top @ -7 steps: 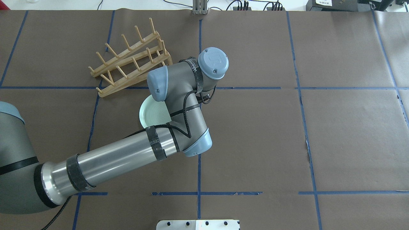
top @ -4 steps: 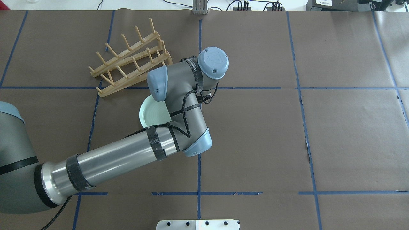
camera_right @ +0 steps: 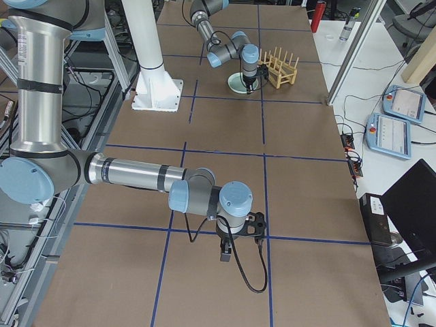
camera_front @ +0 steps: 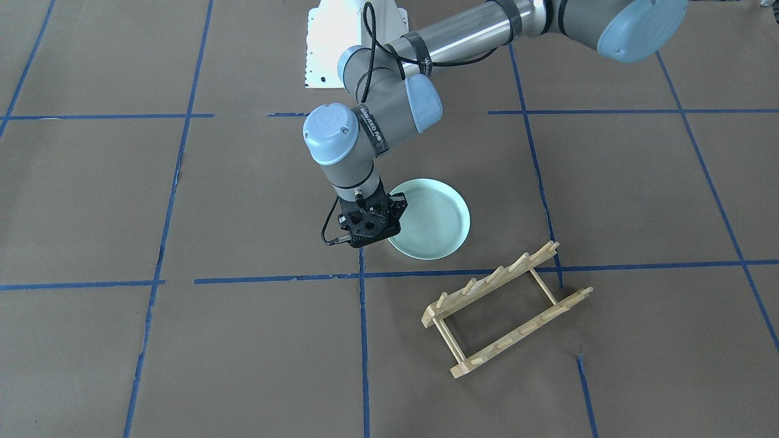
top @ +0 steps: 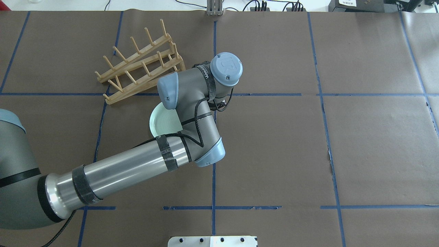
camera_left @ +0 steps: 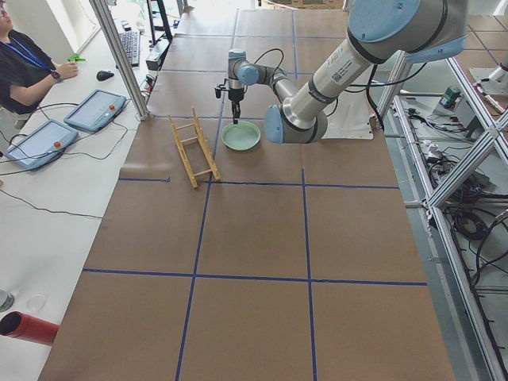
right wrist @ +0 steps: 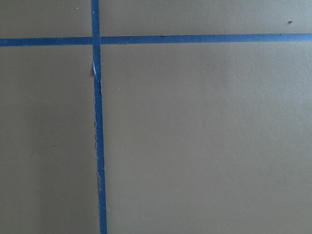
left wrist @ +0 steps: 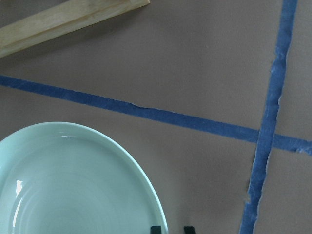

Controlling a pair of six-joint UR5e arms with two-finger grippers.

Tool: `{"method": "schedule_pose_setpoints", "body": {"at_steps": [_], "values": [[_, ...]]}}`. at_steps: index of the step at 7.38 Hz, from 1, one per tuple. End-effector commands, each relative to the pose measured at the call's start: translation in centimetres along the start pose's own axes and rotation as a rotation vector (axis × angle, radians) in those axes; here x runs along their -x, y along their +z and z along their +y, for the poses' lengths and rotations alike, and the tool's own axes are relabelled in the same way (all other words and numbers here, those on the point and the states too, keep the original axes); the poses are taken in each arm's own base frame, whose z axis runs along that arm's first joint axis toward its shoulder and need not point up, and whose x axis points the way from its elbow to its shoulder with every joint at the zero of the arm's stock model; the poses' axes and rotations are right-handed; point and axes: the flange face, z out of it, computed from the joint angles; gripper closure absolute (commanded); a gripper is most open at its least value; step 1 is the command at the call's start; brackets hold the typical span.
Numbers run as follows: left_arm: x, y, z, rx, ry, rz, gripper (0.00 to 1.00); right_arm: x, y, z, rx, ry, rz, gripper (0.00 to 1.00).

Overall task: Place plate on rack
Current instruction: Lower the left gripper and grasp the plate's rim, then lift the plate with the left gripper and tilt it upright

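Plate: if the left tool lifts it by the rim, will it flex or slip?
Probably rigid: the plate looks like glazed ceramic. Its glossy surface suggests it may slip or swing when pinched at the edge by the left tool. It would likely chip if dropped.

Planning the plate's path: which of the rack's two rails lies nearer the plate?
The rail on the robot's side, upper in the front-facing view: it faces the plate, while the other rail lies beyond it, toward the operators.
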Motion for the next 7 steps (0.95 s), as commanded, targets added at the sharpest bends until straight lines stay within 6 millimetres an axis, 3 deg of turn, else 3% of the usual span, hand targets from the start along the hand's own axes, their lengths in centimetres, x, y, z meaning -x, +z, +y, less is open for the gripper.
{"method": "schedule_pose_setpoints", "body": {"at_steps": [1,3,4,7], "values": [[0.3,0.3,-0.3,0.001,-0.005,-0.003,1.00,0.0,0.0,0.0,0.001,-0.001,0.000,0.00],[0.6,-1.9,-1.7,-0.006,-0.062,0.033,1.00,0.0,0.0,0.0,0.000,0.000,0.000,0.00],[1.0,-5.2,-2.5,0.011,-0.074,0.094,1.00,0.0,0.0,0.0,0.000,0.000,0.000,0.00],[3.2,-20.2,-3.9,0.093,-0.007,0.486,1.00,-0.1,0.0,0.0,0.001,0.001,0.000,0.00]]}}
